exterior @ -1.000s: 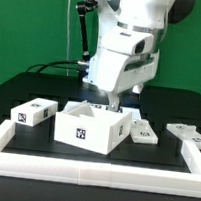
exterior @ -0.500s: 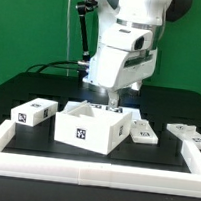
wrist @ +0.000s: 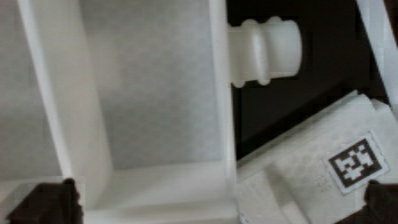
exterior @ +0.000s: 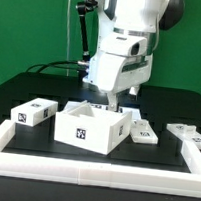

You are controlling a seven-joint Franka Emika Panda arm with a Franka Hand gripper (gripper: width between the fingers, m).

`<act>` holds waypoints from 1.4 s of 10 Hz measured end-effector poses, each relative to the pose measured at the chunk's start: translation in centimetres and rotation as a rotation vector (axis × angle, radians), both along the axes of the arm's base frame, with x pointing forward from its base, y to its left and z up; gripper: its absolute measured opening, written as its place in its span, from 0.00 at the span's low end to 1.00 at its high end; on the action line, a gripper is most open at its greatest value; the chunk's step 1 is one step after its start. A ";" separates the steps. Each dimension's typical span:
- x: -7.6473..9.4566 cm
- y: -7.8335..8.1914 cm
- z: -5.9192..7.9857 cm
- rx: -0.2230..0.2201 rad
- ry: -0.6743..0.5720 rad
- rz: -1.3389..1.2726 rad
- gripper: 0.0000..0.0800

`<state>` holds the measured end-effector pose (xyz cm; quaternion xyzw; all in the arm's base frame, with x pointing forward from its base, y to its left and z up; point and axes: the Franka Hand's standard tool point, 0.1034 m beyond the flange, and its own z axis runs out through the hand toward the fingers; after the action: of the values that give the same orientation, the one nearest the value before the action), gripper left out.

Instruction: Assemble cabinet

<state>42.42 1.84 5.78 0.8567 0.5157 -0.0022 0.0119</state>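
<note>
Arm (exterior: 122,51) has tilted slightly; pincer (exterior: 109,102) at rear wall of cabinet (exterior: 85,130).

**Robotics lab test bench**

The place was a robotics lab. A white robot arm (exterior: 122,51) stood at twelve o'clock over a black table (exterior: 14,91), with a plain green backdrop (exterior: 36,21) behind it. Cables (exterior: 53,69) trailed at ten o'clock. A white border rail (exterior: 91,175) fenced the work area. The cabinet (exterior: 95,136) and a small block (exterior: 33,113) bore printed square tracking tags.

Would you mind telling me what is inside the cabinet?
Only bare white inner walls show inside the cabinet; its front wall hides the floor from the exterior view.
</note>
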 end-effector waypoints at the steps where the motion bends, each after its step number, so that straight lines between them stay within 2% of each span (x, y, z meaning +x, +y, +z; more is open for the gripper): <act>1: -0.1 -0.1 -0.5 0.001 0.006 -0.003 1.00; 6: -1.4 0.1 -3.0 0.006 0.058 -0.002 1.00; 10: -1.3 0.1 -3.4 0.008 0.058 -0.006 1.00; 12: -1.3 0.1 -3.4 0.008 0.059 -0.006 0.68; 13: -1.3 0.1 -3.4 0.008 0.059 -0.006 0.68; 14: -1.3 0.1 -3.4 0.008 0.059 -0.006 0.44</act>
<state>41.08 1.91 2.34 0.8579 0.5132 -0.0255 -0.0070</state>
